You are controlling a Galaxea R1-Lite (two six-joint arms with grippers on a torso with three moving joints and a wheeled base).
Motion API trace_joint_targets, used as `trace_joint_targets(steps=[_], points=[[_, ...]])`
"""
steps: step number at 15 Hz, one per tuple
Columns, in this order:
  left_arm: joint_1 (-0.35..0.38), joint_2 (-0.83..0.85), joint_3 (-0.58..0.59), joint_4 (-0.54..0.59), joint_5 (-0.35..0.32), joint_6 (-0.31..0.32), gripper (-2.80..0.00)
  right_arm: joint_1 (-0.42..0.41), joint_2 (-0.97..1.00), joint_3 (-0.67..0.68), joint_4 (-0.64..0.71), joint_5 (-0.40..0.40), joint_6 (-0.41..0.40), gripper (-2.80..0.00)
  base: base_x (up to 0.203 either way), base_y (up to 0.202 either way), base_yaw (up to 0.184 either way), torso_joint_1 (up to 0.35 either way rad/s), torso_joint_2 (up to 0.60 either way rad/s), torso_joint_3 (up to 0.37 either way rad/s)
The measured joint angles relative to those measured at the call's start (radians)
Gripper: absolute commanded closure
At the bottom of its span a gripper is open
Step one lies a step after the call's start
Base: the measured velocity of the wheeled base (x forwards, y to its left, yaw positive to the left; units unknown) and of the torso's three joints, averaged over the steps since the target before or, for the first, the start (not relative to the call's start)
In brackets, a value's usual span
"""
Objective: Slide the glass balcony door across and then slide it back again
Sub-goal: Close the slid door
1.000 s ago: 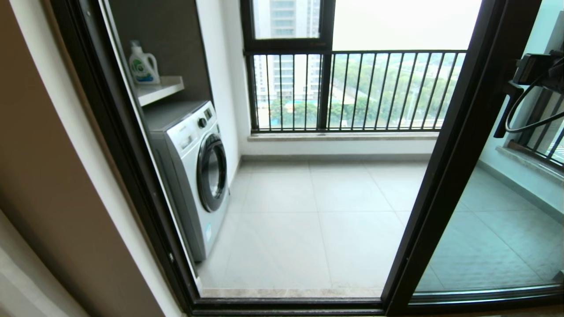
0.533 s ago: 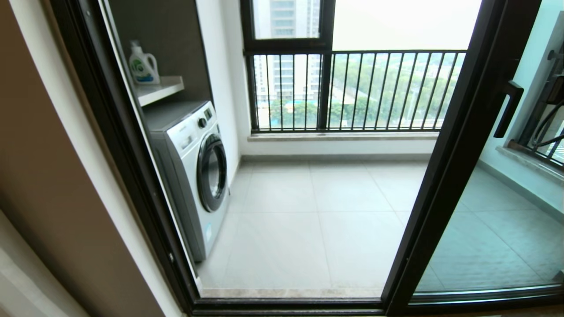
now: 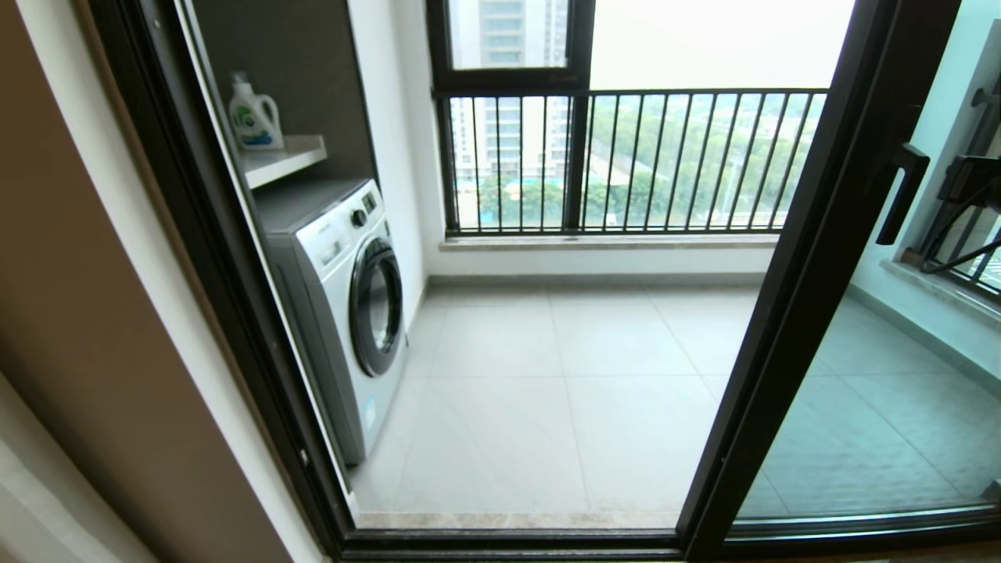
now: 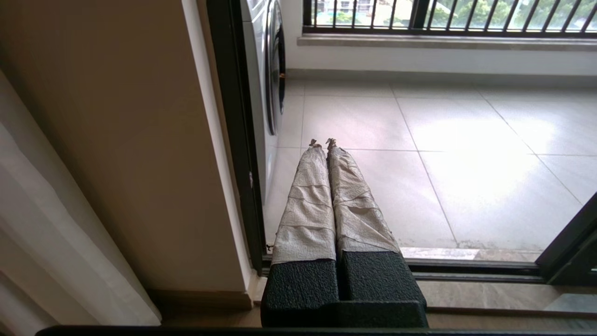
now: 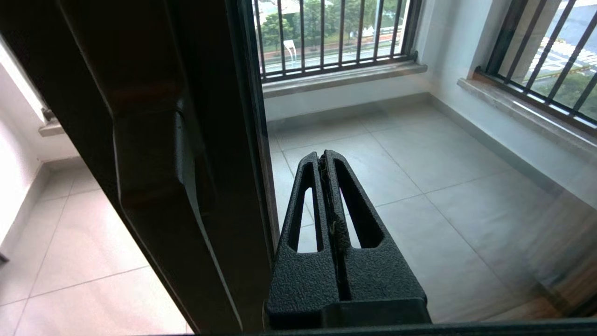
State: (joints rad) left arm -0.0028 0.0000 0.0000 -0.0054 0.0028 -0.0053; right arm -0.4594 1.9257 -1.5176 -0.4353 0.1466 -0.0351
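Observation:
The glass balcony door stands slid over to the right, leaving the doorway open on the left. Its short black bar handle sits on the near upright. My right arm hangs at the right edge, just right of the handle and apart from it. In the right wrist view the right gripper is shut on nothing, in front of the glass, with the door's upright and handle close beside it. My left gripper, its fingers wrapped in pale tape, is shut and empty, low over the door track.
A white washing machine stands on the balcony's left under a shelf with a detergent bottle. The black railed window closes the far side. The floor track crosses the front; wall and curtain are left.
My right arm has pulled away from the handle to the right and dropped a little lower. The door has not moved. The left arm is still.

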Motion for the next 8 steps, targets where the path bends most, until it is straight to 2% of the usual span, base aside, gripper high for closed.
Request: trace_joint_targets(steps=[8], points=[[0.000,0.000,0.000,0.000,0.000,0.000,0.00,0.042,0.076,-0.055,-0.001,-0.007,-0.002,0.00,0.000,0.000,0.000,0.000,0.00,0.000]])
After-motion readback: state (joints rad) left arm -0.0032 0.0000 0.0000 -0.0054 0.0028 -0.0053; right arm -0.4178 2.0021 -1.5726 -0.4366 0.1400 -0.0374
